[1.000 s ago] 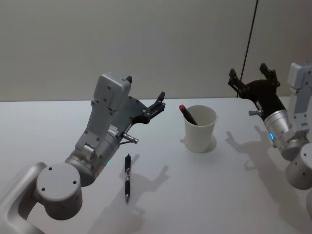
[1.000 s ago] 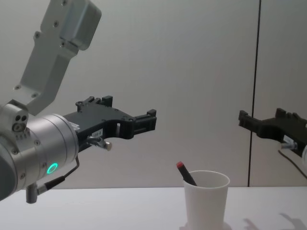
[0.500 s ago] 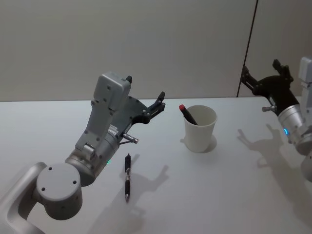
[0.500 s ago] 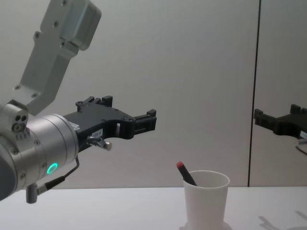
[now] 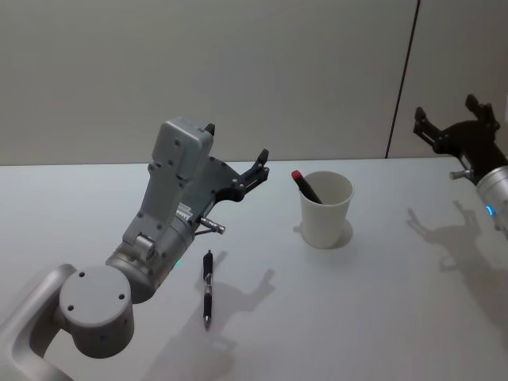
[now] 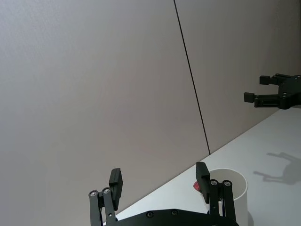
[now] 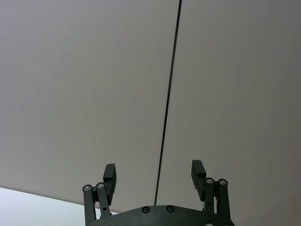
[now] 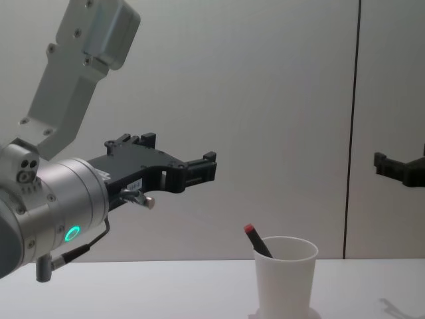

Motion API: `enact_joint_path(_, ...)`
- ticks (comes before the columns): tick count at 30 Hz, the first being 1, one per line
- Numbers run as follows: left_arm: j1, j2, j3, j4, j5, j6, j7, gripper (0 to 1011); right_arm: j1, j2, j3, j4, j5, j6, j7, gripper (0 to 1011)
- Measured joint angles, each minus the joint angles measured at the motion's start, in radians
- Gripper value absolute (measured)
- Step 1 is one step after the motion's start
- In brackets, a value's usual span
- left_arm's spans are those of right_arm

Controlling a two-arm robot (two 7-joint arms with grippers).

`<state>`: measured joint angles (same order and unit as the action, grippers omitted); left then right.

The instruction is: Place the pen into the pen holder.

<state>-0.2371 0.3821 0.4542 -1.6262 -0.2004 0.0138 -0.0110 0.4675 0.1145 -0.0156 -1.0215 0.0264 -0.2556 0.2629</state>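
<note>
Both arms up: left gripper (image 5: 236,143) hangs over the table (image 5: 381,309) to the left of the pen holder (image 5: 326,210), fingers spread wide, nothing between them. The right gripper (image 5: 447,111) sits high at the right edge, well apart from the cup, fingers likewise wide and empty. A black pen (image 5: 207,290) lies flat on the table beside the left arm, nearer the robot than the cup; a red-capped pen (image 5: 305,185) stands inside the cup, leaning on its left rim.
</note>
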Motion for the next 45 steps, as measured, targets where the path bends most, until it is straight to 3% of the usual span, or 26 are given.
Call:
enact_joint_path(21, 0.0, 0.0, 0.0, 0.0, 0.0, 0.0, 0.0, 1004, -0.05, 0.046, 0.051, -0.056, -0.028, 0.067, 0.039, 1002)
enact_joint_path(45, 0.003, -0.001, -0.003, -0.003, 0.0, 0.0, -0.003, 1004, -0.079, 0.062, 0.068, -0.086, -0.033, 0.092, 0.057, 1002)
